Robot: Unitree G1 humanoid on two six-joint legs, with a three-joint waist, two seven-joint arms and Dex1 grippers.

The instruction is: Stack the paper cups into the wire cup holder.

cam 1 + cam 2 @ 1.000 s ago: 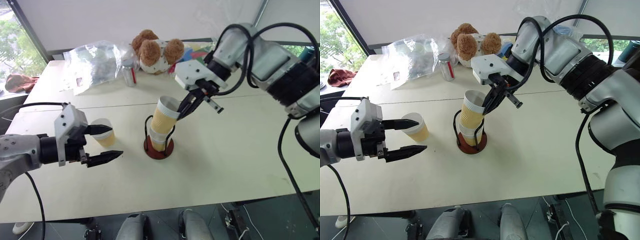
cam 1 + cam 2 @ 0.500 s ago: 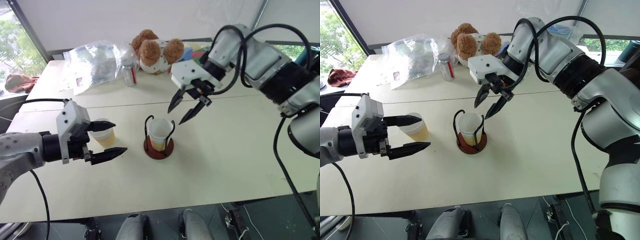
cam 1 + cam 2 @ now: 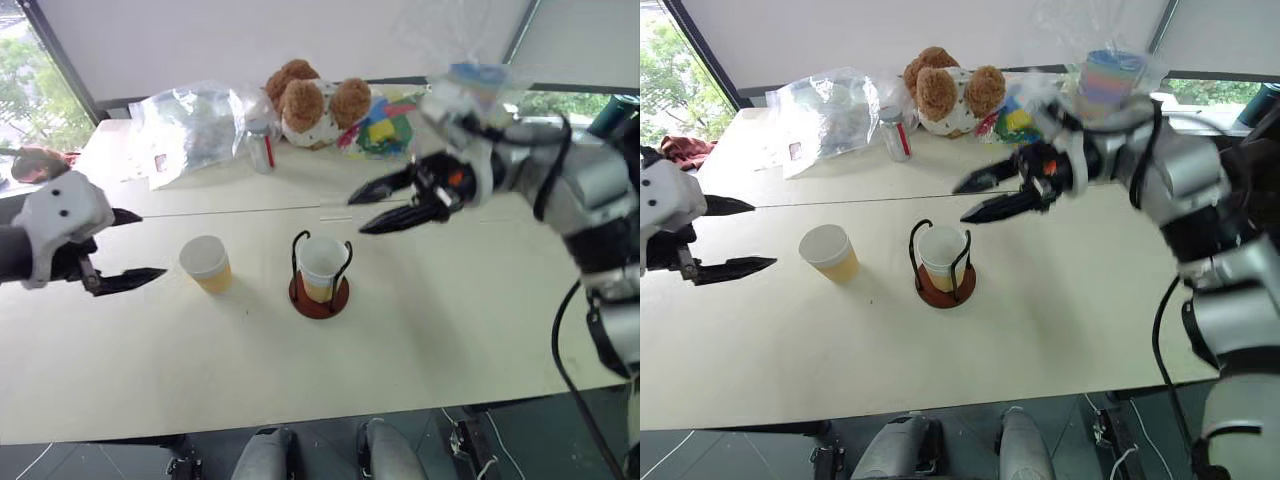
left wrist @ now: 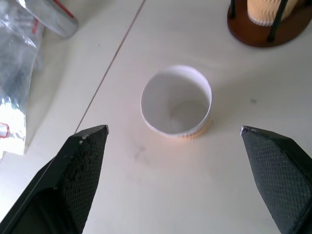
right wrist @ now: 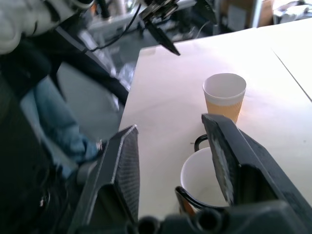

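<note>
Silver-grey arms, white wrist housings, black textured jaws, black cables.

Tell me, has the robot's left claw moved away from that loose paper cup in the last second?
Yes. The left gripper has drawn back to the robot's left, away from the loose paper cup, which stays put beside the wire cup holder. Its fingers are open and empty.

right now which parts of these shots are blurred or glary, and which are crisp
Left eye view: the right gripper and its forearm are smeared by motion, while the loose paper cup and wire cup holder are crisp. Left wrist view: sharp, soft shadow beside that cup, glare on the plastic bag. Right wrist view: near fingers and background soft.
</note>
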